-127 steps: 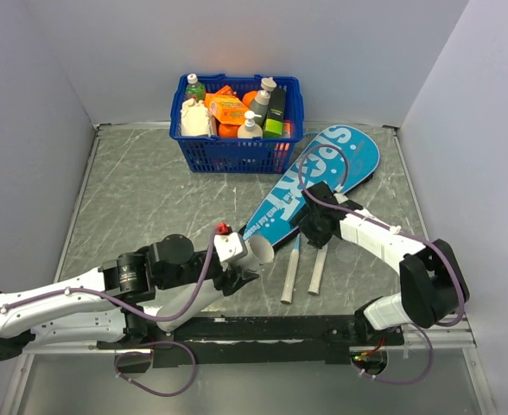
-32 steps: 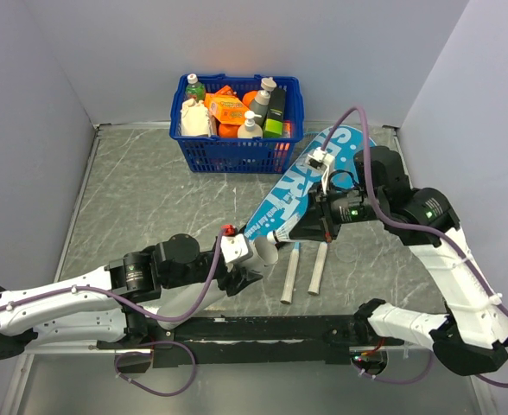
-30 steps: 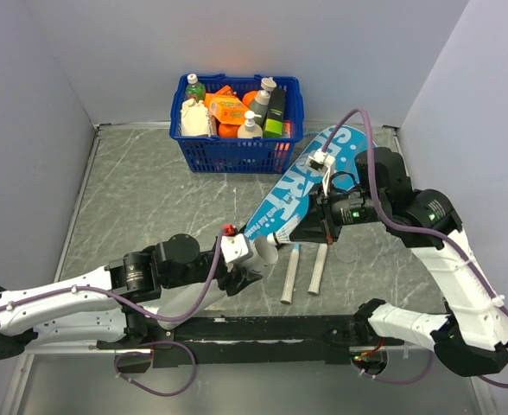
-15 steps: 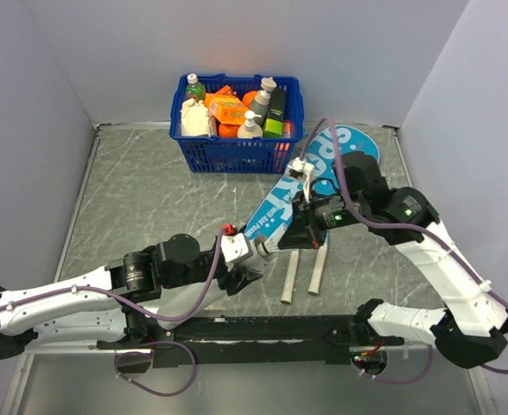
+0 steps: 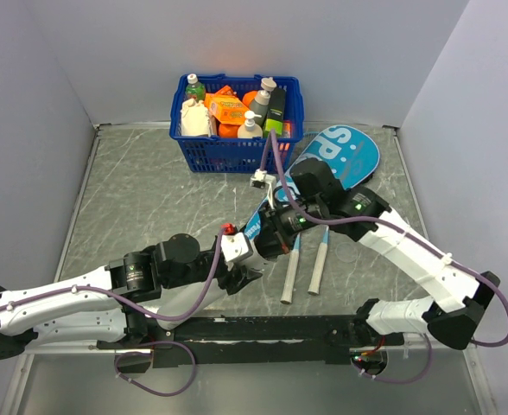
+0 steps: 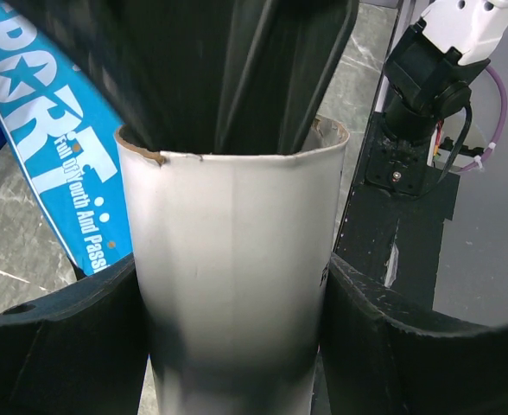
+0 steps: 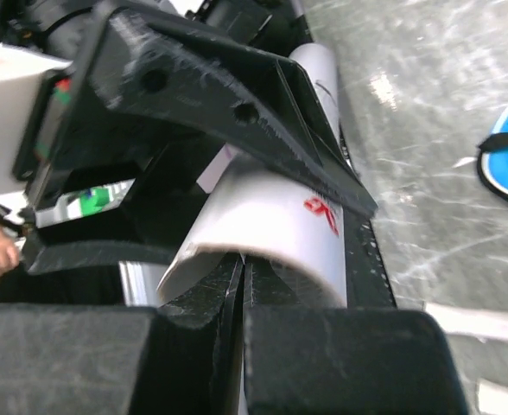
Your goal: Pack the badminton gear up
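Note:
My left gripper is closed round the long white tube, one finger on each side, and holds it tilted with its open mouth toward the right arm. My right gripper is shut, and its tips are pushed into that mouth. Only a thin white sliver shows between the pads; the rest of the shuttlecock is hidden inside the tube. The teal "SPORT" case lies diagonally behind. Two white racket handles lie to the right of its lower end.
A blue plastic basket of bottles and orange packs stands at the back centre. The black base rail runs along the near edge. Grey walls close in the table at left, right and back.
My right gripper has swung left and up from over the case, carrying the shuttlecock into the tube's mouth. The left arm and tube have stayed put.

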Robot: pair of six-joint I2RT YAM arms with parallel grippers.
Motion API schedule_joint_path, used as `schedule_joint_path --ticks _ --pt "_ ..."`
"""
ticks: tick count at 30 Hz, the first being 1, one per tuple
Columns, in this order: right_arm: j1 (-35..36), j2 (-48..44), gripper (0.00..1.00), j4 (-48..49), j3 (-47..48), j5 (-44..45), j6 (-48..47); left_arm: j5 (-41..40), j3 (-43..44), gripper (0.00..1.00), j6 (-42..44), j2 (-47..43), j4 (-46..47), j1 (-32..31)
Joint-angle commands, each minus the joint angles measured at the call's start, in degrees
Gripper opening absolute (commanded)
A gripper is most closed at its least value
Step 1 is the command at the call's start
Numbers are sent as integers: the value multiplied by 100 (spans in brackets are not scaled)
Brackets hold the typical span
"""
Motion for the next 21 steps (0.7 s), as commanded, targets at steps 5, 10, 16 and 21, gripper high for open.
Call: schedule_joint_path --ticks 5,10,16,21 --pt "351 269 0 1213 -444 -258 499 28 11 1 223 -56 -30 -24" --pt "360 129 23 1099 -436 -21 500 28 11 2 223 -56 -30 -24" --pt "194 -231 53 862 -155 436 578 46 20 2 232 -12 -30 -24" --pt "-438 -547 61 817 109 525 772 63 11 2 223 23 -21 -24"
